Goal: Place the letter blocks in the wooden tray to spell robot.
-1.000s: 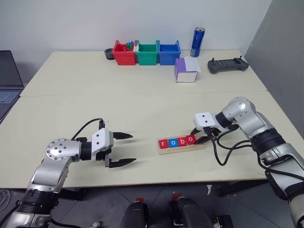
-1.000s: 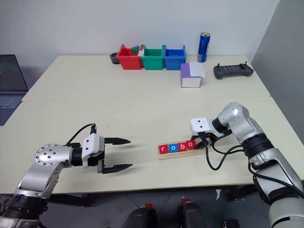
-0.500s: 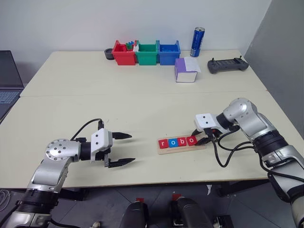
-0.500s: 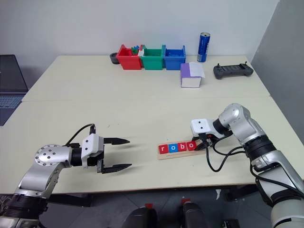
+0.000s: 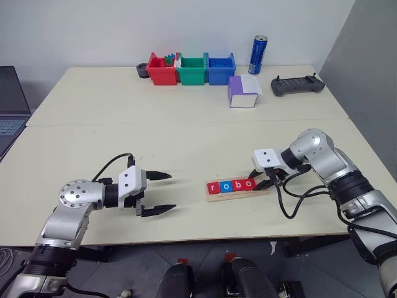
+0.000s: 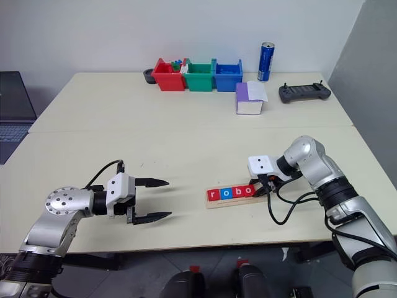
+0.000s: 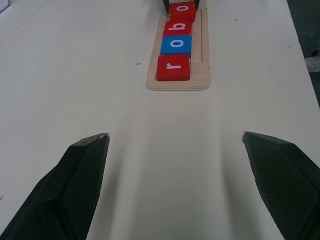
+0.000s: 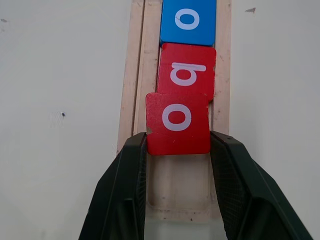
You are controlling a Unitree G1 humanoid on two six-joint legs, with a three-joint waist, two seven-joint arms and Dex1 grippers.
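Wooden tray (image 5: 238, 192): lies flat on the near right part of the worktop (image 5: 186, 136), its long side running left to right.
Letter blocks: four sit in a row in the tray, reading r, o, b, o from the left.
Red r block (image 7: 173, 67): at the tray's left end.
Blue o block (image 7: 176, 44): touching the r block.
Red b block (image 8: 186, 71): next in the row, touching the blue o.
Red o block (image 8: 177, 123): last in the row, its edge overlapping the b block slightly and sitting a little askew.
Tray's right end: a stretch of bare groove shows beyond the red o block.
Right claw (image 8: 177, 150): pinching the red o block from both sides, its fingers (image 8: 125, 180) straddling the tray.
Left claw (image 5: 162, 193): spread wide, holding nothing, hovering over the worktop well to the left of the tray and pointing toward it.
Far edge of the worktop: red bin (image 5: 162, 69), green bin (image 5: 192, 70) and blue bin (image 5: 221, 68) side by side, a blue can (image 5: 257, 54) to their right.
Further items: purple-and-white box (image 5: 243, 92) in front of the can; a dark controller (image 5: 298, 85) near the far right.
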